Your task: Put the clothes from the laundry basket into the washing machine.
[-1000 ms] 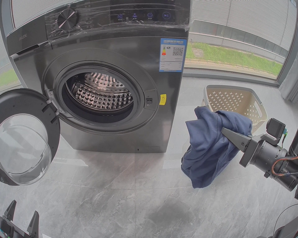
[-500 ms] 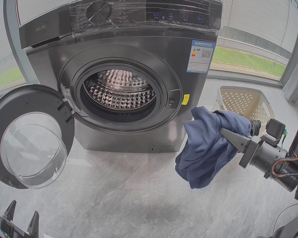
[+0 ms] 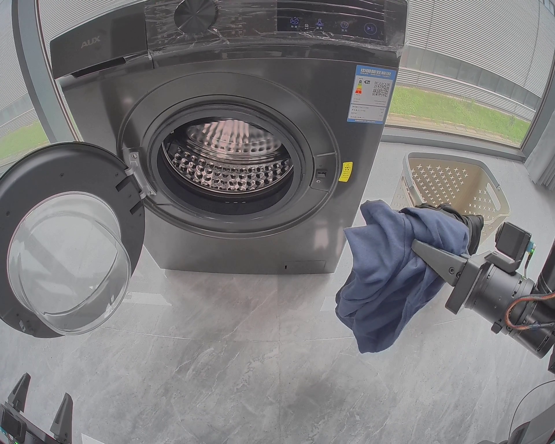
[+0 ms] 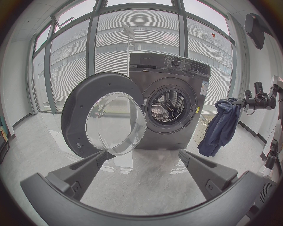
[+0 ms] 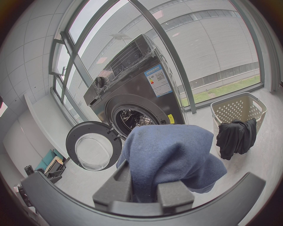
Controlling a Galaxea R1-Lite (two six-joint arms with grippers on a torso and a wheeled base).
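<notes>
Clamping the blue garment [image 3: 393, 272] in your right pincer [image 3: 422, 252] — drum [image 3: 228, 156] empty, black garment [image 5: 235, 138] waiting on the basket [image 5: 233, 110].

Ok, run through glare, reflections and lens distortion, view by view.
Head view: daylight glints on the drum and on the wrap over the control panel; the polished floor shows a soft sheen. Left wrist view: fisheye bows the window frames, corners go dark. Right wrist view: same bowing, and the washing machine leans.

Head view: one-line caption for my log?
Right gripper holds blue garment beside open washing machine; laundry basket behind.
</notes>
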